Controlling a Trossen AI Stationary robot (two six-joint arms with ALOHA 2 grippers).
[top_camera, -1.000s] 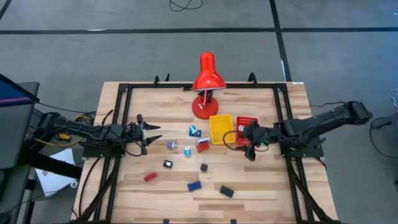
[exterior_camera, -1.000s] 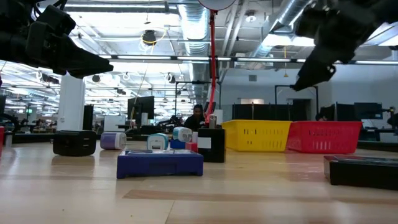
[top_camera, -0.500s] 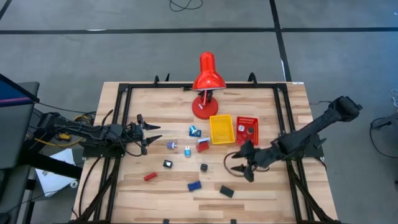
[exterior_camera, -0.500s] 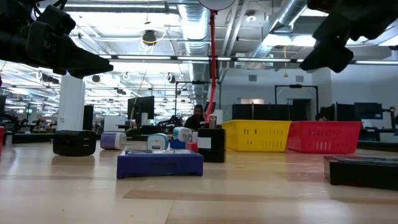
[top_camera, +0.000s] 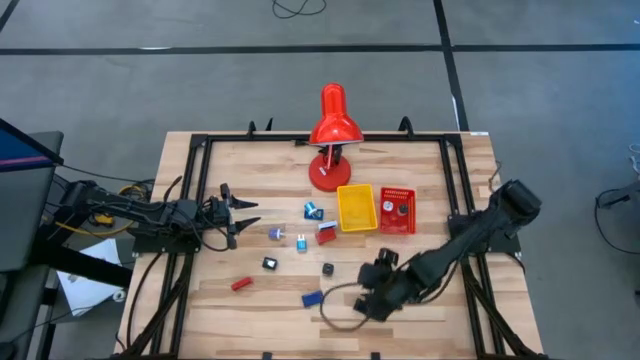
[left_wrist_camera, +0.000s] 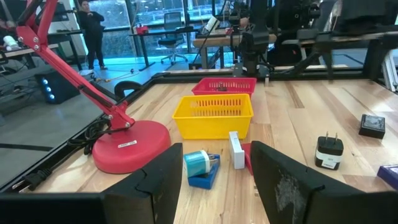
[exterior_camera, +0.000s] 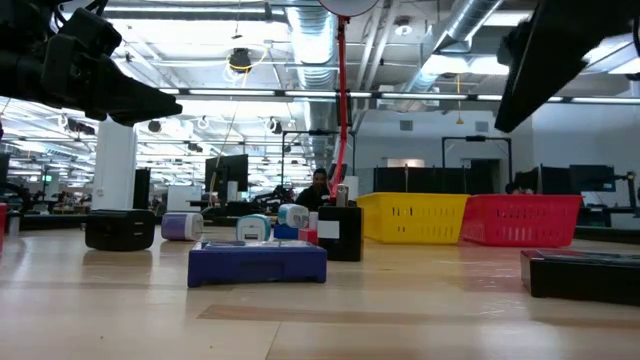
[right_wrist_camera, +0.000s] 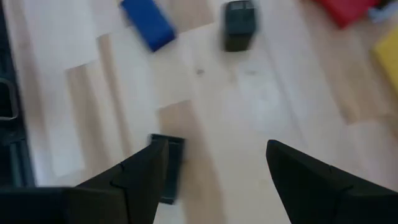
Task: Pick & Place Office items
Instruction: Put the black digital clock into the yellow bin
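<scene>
High view: The left gripper (top_camera: 240, 215) hovers over the left part of the table (top_camera: 260, 160), fingers parted and grasping nothing. The right gripper (top_camera: 362, 305) sits over the front of the table, above the black flat block, which this view hides almost entirely. Its fingers cannot be judged here. The remaining office items are scattered over the middle of the table: a blue flat block (top_camera: 312, 298), a red flat block (top_camera: 240, 284), a black cube (top_camera: 328, 269) and a black-and-white cube (top_camera: 269, 264). The yellow tray (top_camera: 356, 207) and the red tray (top_camera: 397, 211) stand side by side near the red desk lamp (top_camera: 330, 140).

Low view: The blue flat block (exterior_camera: 257, 263) lies nearest the camera. The black flat block (exterior_camera: 580, 273) lies at the right edge. Both trays stand behind.

Left wrist view: The left fingers (left_wrist_camera: 152, 180) stand apart with nothing between them. Beyond them lie a small blue-and-white piece (left_wrist_camera: 201, 168), a white piece (left_wrist_camera: 236, 150) and a black plug-like cube (left_wrist_camera: 328, 152).

Right wrist view: The right fingers (right_wrist_camera: 143, 171) are spread wide and released. The black flat block (right_wrist_camera: 168, 168) lies on the wood just beside one finger, partly hidden by it. The blue flat block (right_wrist_camera: 148, 23) and the black cube (right_wrist_camera: 239, 23) lie farther off.
</scene>
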